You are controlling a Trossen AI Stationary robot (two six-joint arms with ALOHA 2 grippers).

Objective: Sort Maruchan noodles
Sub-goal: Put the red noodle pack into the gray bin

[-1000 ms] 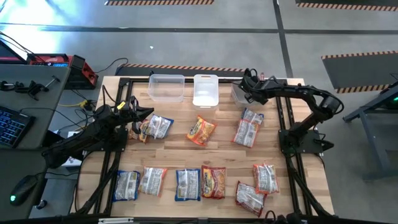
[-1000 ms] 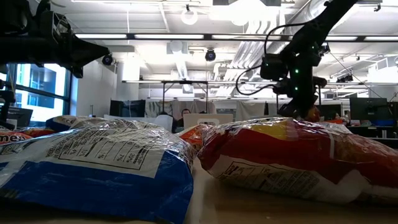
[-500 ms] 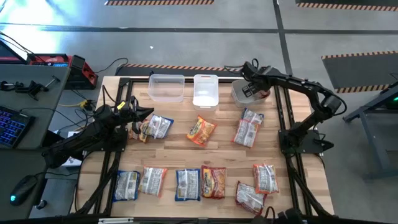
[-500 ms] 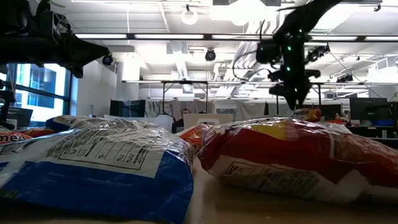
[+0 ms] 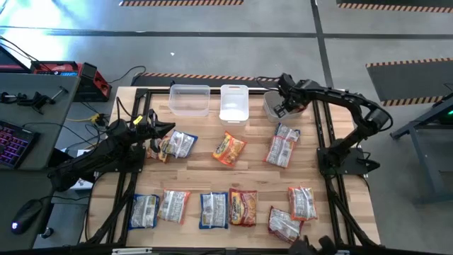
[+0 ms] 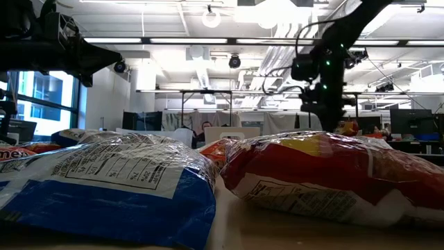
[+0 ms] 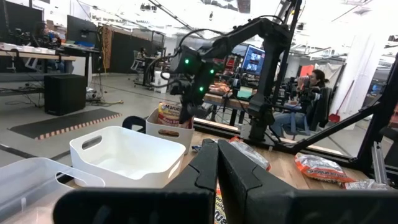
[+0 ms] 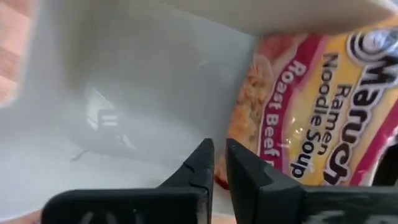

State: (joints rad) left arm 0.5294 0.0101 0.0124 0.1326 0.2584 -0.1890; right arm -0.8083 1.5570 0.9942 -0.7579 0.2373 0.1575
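Observation:
Several Maruchan noodles packets lie flat on the wooden table: a middle row (image 5: 228,148) and a near row (image 5: 228,209). One red-and-yellow packet (image 8: 311,112) stands on edge in the right-hand bin (image 5: 271,108), leaning on its wall, and also shows in the left wrist view (image 7: 169,115). My right gripper (image 8: 219,152) hangs shut over that bin (image 5: 282,106), pointing steeply down, nothing between its fingers. My left gripper (image 7: 217,163) waits shut at the table's left (image 5: 170,128), above a packet (image 5: 177,145). My right gripper's shut fingertips stand close beside the lower edge (image 8: 233,177) of the packet in the bin. Whether they touch it, I cannot tell.
A clear bin (image 5: 190,99) and a white bin (image 5: 234,103) stand left of the right-hand bin along the far edge. Black frame rails run along the table's left and right sides. Bare wood lies between the two packet rows.
My right gripper has tipped more steeply downward over the right-hand bin and shifted a little. Its fingers stood almost together half a second ago and are together now. The packet stays in the bin.

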